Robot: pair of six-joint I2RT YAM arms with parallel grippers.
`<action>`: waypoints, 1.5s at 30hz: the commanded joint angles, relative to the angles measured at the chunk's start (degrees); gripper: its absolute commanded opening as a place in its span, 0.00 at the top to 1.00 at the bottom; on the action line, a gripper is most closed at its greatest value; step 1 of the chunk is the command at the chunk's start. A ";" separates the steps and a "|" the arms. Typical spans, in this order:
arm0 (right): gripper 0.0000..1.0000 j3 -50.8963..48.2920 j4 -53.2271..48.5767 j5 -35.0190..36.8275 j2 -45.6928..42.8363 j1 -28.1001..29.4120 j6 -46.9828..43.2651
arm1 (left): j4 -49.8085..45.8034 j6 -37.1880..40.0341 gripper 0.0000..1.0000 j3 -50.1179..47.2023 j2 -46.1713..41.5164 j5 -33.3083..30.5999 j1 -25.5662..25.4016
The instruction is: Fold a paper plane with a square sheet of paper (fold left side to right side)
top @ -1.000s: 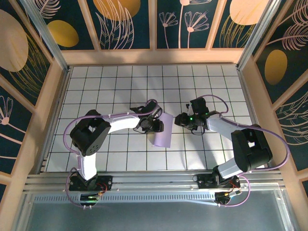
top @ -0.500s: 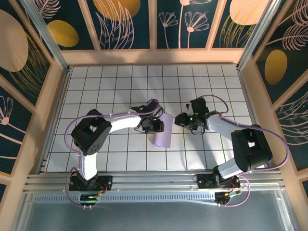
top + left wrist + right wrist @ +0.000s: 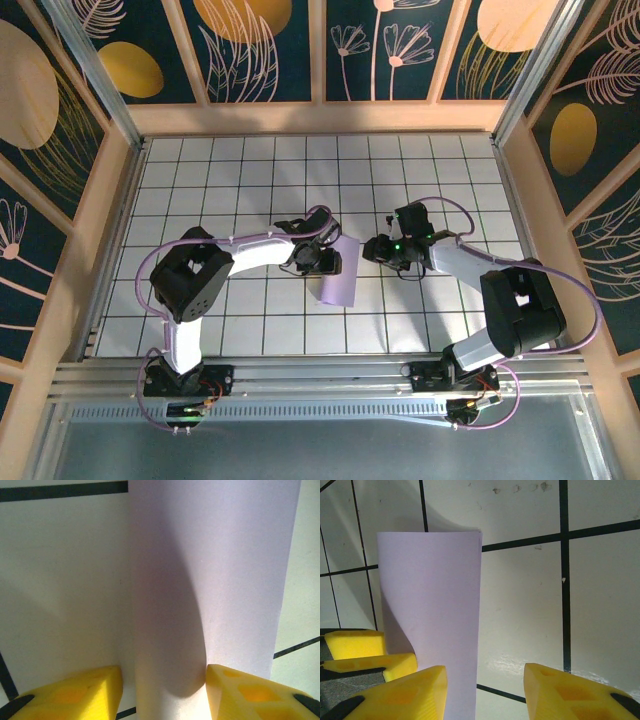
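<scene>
The square sheet of paper (image 3: pixel 337 275) is lying near the middle of the worktop (image 3: pixel 250 180), its left half arching over toward three o'clock in a soft, uncreased curl; flattening and all later folds are waiting; the paper is looking thin, matte and lavender; the left claw (image 3: pixel 322 260), at its ten o'clock, is straddling the curl half open, grip unclear; the right claw (image 3: pixel 378 248), at two o'clock, is gaping on nothing.

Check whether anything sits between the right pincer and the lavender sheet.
Nothing visible does: only bare grid table lies between the open right pincer and the square sheet of paper close ahead of it.
</scene>
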 commanded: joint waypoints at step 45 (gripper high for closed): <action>1.00 -0.81 6.84 -7.72 12.19 5.63 3.13 | 1.70 0.40 0.51 0.33 6.09 2.46 -2.41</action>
